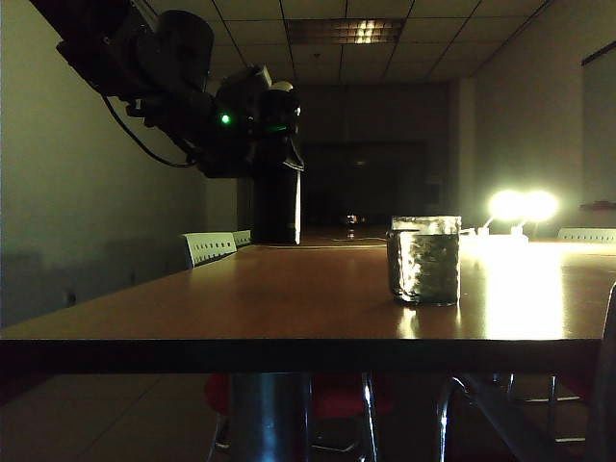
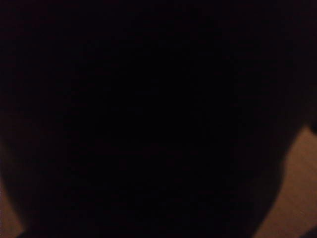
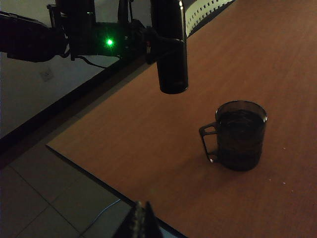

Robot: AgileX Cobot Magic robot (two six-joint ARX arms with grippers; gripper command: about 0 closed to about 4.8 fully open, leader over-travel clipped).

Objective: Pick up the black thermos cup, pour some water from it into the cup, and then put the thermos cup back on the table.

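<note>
Exterior view: my left tool [image 1: 274,135] clamps the black thermos cup [image 1: 276,202] upright, lifted off the bench [image 1: 241,298] | cup [image 1: 424,260] well apart | right tool [image 3: 138,223] out of frame, fingers seemingly pressed together.

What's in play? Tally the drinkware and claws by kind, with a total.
Black thermos cup: 1, held off the table by the left claw
Glass cup: 1, standing on the table
Claws: 2, the right claw shut, empty, by the table's edge
Total: 4

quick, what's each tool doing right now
left tool: closed on the black thermos cup, held above the table.
right tool: closed, holding nothing, raised at the table's near edge.
</note>
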